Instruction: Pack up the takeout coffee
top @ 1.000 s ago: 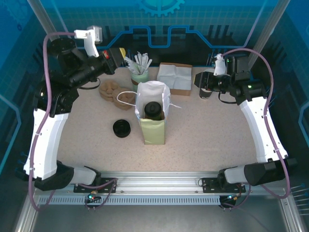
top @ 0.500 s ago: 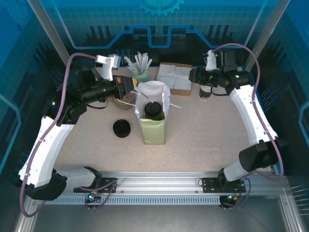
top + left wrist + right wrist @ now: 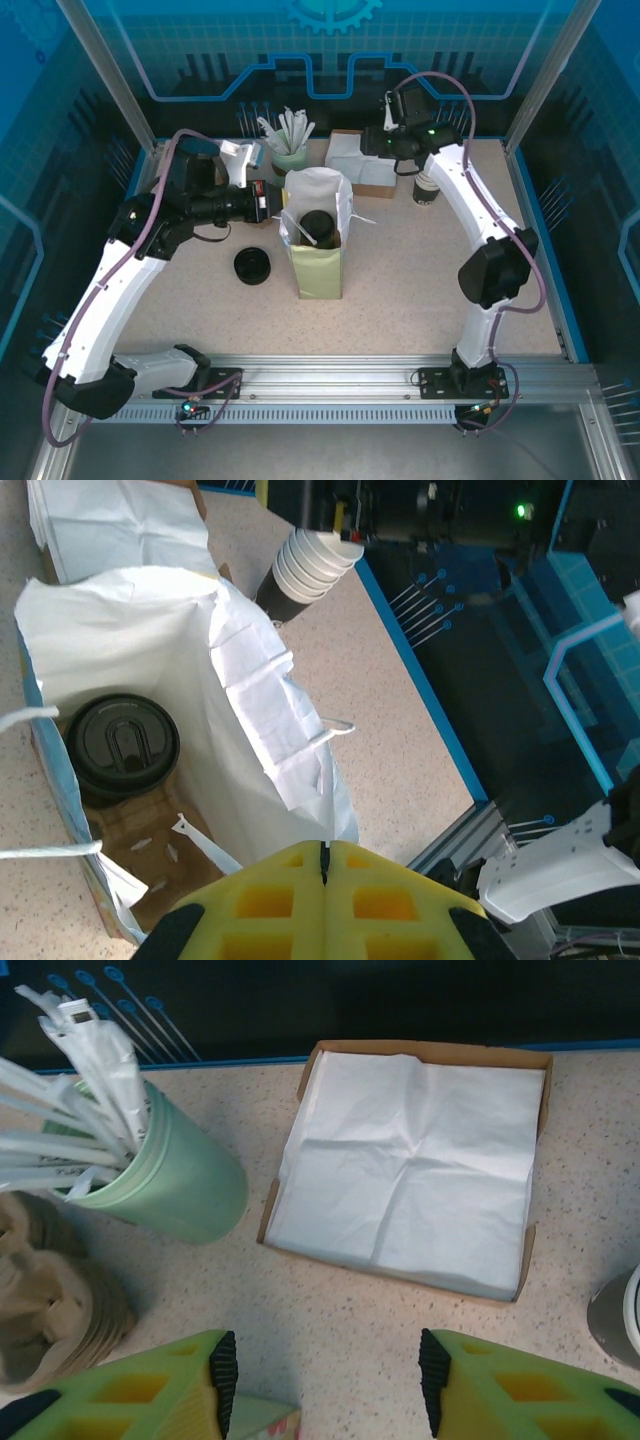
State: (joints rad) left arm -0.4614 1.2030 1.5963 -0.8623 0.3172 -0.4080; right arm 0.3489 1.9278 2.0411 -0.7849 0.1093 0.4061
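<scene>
coffee [image 3: 120, 745]: upright in bag [image 3: 260, 690]; likely light, crushable walls, slick lid; hold sides below lid
left gripper [image 3: 323, 852]: closed, holding wrapped straw
right gripper [image 3: 327, 1375]: parted, empty

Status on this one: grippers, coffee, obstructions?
Left gripper shut beside paper bag. Right gripper open over napkin tray. Takeout coffee upright inside bag, lid on.

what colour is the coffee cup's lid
The lid is black; left wrist view shows it best.
</scene>
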